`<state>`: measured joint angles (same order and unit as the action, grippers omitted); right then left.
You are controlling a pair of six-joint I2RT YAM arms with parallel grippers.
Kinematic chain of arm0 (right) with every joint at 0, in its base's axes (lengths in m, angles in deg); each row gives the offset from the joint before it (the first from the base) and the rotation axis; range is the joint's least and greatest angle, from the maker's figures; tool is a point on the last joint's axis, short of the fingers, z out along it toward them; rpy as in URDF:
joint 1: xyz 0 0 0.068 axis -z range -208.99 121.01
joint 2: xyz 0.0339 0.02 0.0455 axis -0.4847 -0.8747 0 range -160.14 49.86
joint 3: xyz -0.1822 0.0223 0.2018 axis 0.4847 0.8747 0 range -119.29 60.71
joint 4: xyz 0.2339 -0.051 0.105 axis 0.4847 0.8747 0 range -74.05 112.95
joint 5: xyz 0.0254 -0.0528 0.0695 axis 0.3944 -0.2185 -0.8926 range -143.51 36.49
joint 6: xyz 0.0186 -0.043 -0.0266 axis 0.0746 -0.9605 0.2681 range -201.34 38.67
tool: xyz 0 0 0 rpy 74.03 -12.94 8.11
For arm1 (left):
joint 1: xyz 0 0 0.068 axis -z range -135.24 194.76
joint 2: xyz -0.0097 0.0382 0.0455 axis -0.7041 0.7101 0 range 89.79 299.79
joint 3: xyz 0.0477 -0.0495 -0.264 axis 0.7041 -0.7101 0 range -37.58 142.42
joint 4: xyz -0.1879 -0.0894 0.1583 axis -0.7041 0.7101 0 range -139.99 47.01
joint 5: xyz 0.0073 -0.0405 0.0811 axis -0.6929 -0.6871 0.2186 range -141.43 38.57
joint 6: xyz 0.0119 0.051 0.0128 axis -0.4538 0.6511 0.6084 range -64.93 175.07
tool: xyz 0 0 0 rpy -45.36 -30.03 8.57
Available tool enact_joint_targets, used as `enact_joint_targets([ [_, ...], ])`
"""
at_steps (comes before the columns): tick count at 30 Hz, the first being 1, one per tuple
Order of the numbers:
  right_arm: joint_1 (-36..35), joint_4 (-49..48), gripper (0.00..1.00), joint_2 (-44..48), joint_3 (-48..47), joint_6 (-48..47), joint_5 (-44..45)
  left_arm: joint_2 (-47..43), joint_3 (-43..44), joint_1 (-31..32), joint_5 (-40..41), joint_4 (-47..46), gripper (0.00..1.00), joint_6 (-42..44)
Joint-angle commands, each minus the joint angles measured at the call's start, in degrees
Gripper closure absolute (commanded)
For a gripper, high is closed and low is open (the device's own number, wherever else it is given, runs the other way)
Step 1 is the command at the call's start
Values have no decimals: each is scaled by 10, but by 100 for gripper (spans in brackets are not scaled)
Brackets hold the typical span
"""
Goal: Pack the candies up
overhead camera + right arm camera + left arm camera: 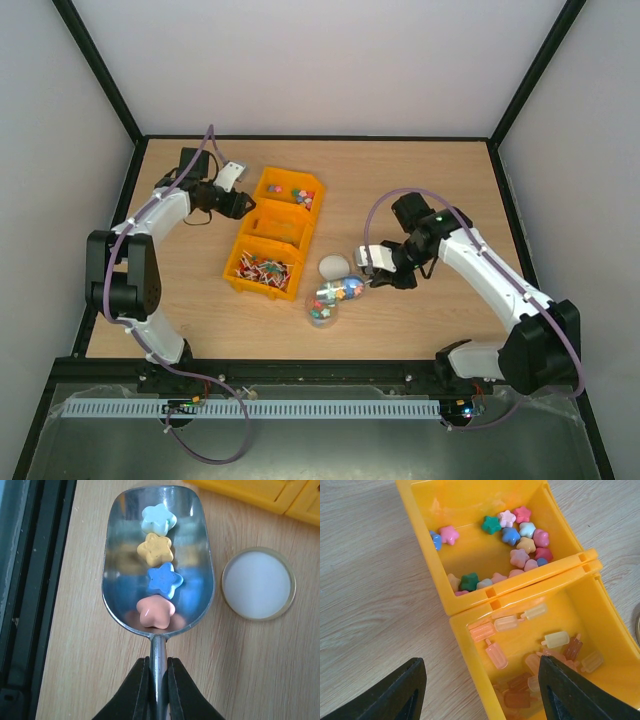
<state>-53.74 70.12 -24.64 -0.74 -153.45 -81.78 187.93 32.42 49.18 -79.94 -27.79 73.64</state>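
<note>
up close, right hand point(159, 665) clamps a scoop point(120, 575) carrying four candies point(164, 580); left hand point(481, 685) spread.

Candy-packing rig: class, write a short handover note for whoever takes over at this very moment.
The left end effector is open and empty, hovering at the yellow bin, where more candies lie.
The right end effector is shut on the scoop, which carries four candies.
The jar is on the table, partly filled; its lid lies off, beside it.
Done: some candies packed. Left: empty this scoop into the jar, fetch the rest, fit the lid.
</note>
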Motion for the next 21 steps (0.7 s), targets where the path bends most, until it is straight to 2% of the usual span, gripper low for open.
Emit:
enact_joint_targets([
  [1, -20, 43, 99, -8, -1, -6, 45, -21, -8, -3, -8, -2, 36, -2],
  [11, -56, 32, 99, -13, -6, 15, 117, -16, -8, -3, -8, -2, 36, 1],
  [21, -75, 37, 99, -20, -24, 34, 142, -17, -21, -3, -9, -11, 36, -2],
])
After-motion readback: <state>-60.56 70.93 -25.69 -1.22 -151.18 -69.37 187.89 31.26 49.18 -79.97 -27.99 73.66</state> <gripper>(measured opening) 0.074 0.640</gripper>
